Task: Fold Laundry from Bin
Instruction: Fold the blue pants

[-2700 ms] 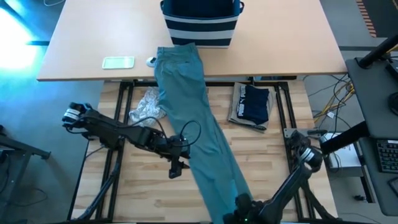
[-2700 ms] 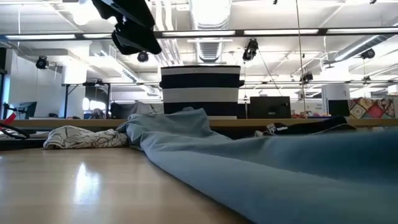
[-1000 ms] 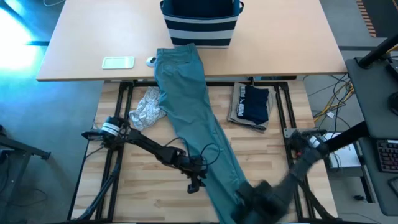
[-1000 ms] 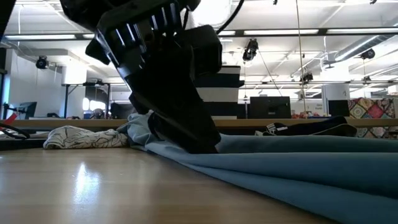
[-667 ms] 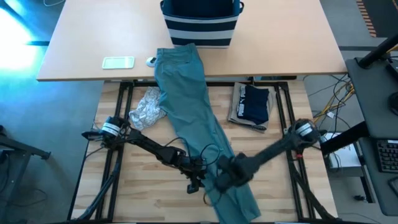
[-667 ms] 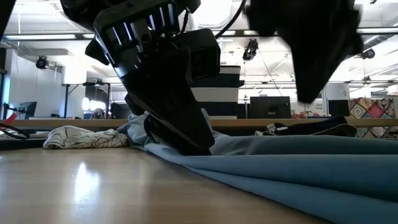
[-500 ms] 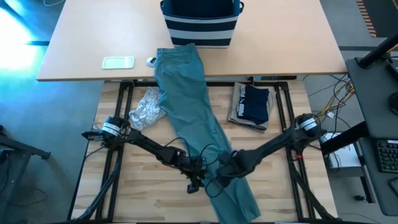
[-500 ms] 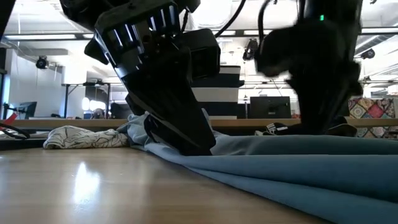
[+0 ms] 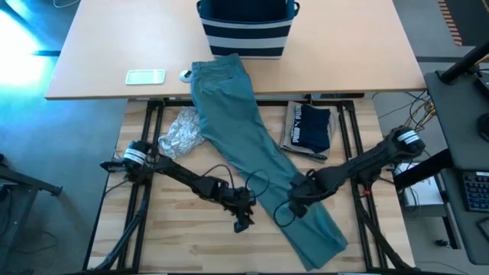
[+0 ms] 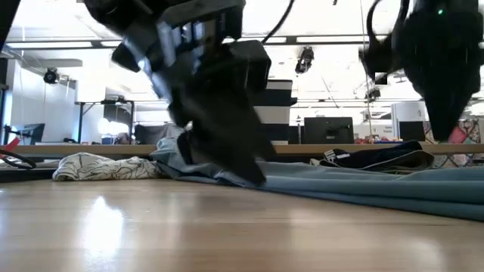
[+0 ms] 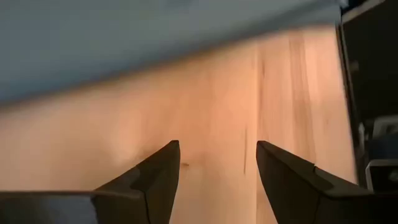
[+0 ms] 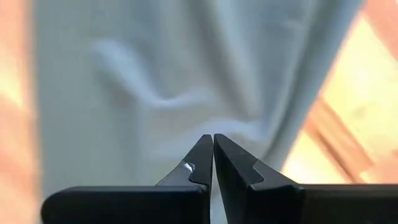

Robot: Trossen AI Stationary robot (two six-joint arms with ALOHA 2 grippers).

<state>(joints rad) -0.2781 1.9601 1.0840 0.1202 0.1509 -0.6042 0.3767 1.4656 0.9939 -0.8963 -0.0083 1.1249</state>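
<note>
- While the pants lie stretched out, the small patterned garment sits crumpled at far left of the wooden table, just beside the pants' upper part and likely waiting its turn.
- Left gripper is low over bare wood just left of the pant leg, fingers apart with nothing between them. It looks poised to take the near edge of the cloth.
- Teal pants run diagonally from the back desk, in front of the bin, down to the table's front right. Spread long like this, they are probably being flattened for a fold.
- Striped bin stands at back centre on the desk, well apart from both grippers.
- Right gripper is above the lower pant leg, fingers pressed together clear of the fabric. Wrinkles run toward the tips, but nothing is held between them.
- Folded navy garment rests at right, clear of the pants and seemingly finished.
</note>
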